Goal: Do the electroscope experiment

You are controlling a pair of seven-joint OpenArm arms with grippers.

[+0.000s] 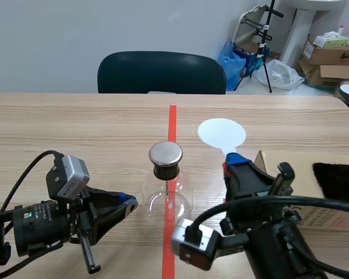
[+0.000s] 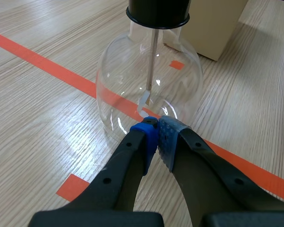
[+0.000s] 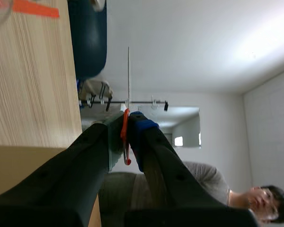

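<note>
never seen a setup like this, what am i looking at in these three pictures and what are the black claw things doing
These are two black robot arms working at a wooden table. The wide picture is taken from a camera between the arms. The other two pictures come from a camera on each arm's wrist, looking past its own gripper.

On the table stands a round glass flask with a metal cap and a thin rod hanging inside: that is the electroscope.

The left gripper is shut on nothing, and its tips are right at the flask's wall. The right gripper is shut on the handle of a white round paddle, held out over the table.

To the right is a cardboard box with a black cloth on top.
</note>
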